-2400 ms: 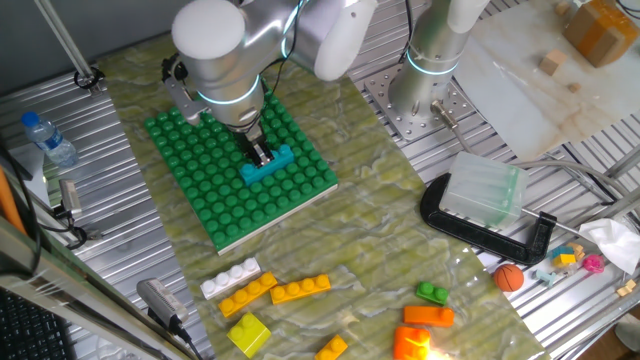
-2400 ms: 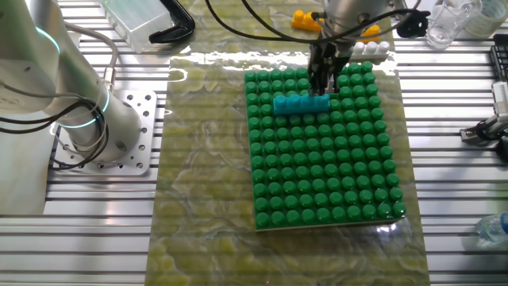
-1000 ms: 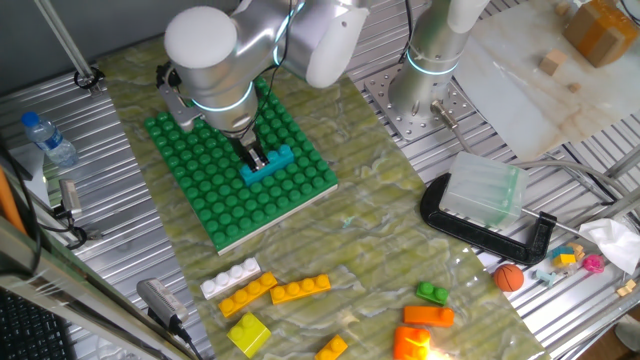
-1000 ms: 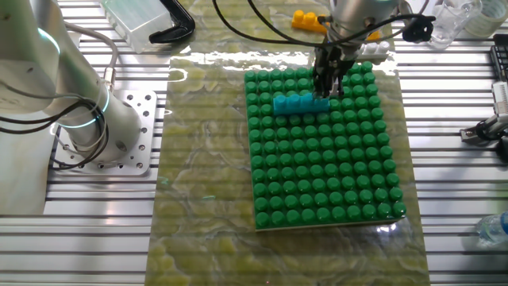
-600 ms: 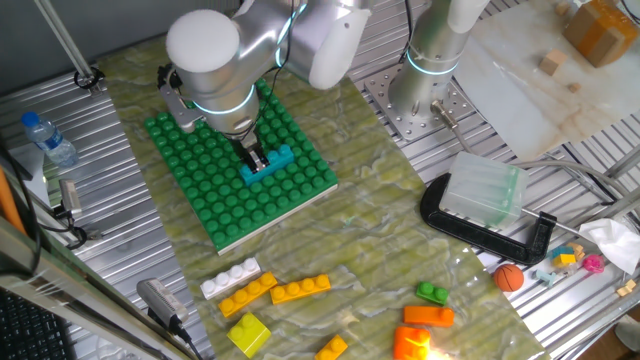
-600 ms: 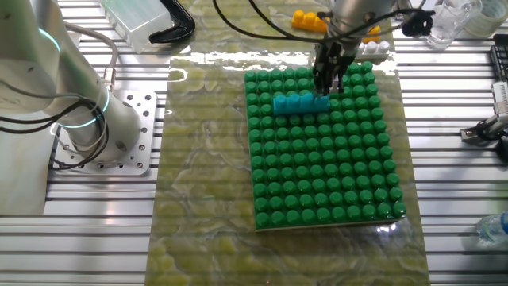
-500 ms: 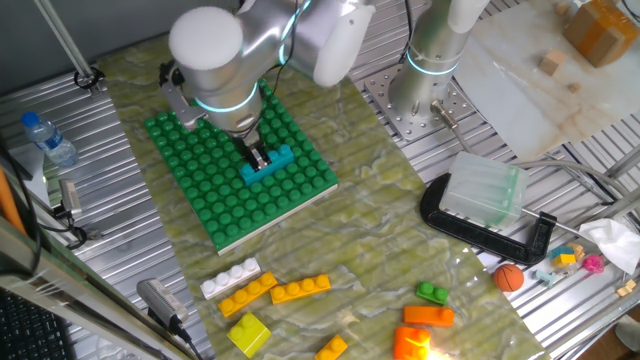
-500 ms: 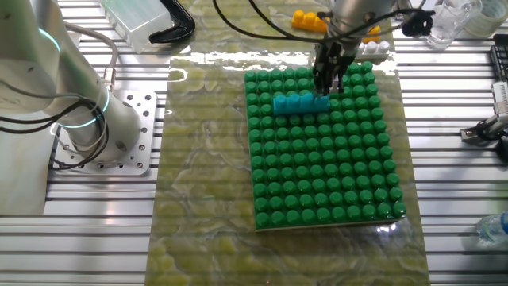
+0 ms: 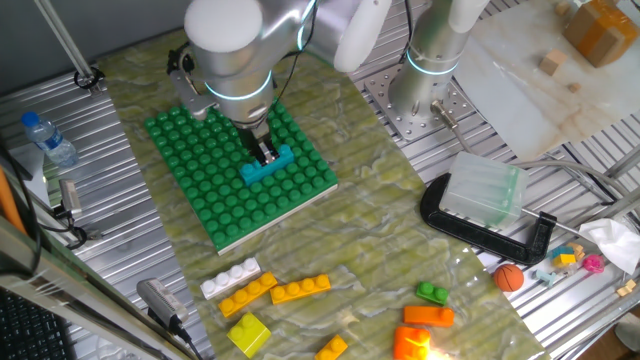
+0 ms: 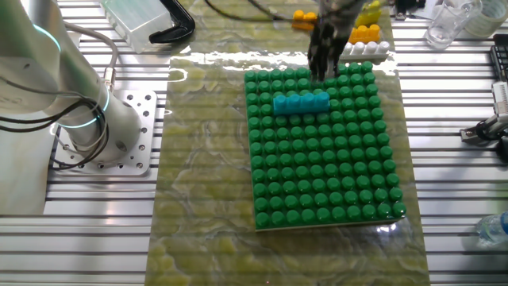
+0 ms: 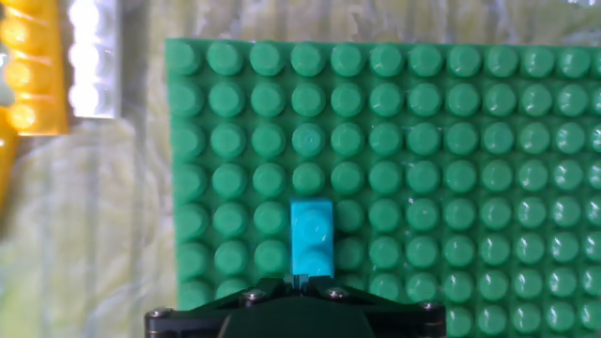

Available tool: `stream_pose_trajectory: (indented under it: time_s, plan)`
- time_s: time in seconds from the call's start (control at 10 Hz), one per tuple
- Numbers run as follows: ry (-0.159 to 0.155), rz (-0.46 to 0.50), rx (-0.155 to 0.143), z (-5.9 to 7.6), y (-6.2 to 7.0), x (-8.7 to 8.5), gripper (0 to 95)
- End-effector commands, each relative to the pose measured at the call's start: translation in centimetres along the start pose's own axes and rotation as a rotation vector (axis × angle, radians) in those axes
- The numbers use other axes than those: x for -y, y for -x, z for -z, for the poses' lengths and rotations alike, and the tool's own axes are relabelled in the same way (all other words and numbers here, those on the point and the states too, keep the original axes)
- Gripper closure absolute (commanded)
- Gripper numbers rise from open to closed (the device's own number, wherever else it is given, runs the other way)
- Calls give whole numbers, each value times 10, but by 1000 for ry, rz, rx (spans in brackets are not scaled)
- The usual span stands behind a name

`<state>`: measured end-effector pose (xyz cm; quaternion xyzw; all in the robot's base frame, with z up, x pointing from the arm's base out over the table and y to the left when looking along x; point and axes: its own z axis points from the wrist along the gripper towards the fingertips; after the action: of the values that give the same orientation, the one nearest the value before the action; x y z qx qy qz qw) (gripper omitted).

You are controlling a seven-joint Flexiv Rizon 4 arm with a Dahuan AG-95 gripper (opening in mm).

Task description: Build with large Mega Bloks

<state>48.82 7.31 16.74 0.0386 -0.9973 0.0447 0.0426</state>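
Cyan four-stud bar [image 10: 302, 102] sits pressed on the green baseplate [image 9: 225, 210]. My gripper [image 10: 323, 70] hangs above it, holding nothing; jaw gap unclear. Hollow plastic, I'd guess: light, stiff, slick. Pinch its long sides, mid-length.

The green studded baseplate [image 10: 325, 147] is bare studs over nearly all its area; the one thing standing on it is the cyan brick [image 10: 301, 102], near the far edge in the other fixed view. The gripper [image 10: 324, 63] hangs just above that brick, closing off the approach from overhead there. Beyond that edge, a white brick [image 10: 367, 50] and yellow-orange bricks [image 10: 363, 33] crowd the mat. At the mat's other end, loose bricks [image 9: 272, 291] lie scattered. A black clamp [image 9: 487, 233] holding a clear box [image 9: 485, 190] stands well apart on the slatted table [image 9: 90, 235].
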Motion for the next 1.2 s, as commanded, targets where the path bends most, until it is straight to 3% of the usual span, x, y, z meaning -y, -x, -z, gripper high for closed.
stream_pose_trajectory:
  time_s: [0.1, 0.4, 0.7, 0.9, 1.1, 1.2]
  plan:
    - [4, -15, -6, 12, 9, -15, 950]
    - [18, -25, -2, 17, 27, -49, 950]
    - [83, -84, 1, 8, 52, -95, 950]
    - [78, -63, 7, 4, 58, -116, 950]
    - [64, -86, 20, -1, 61, -134, 570]
    - [61, -101, 24, -4, 63, -142, 570]
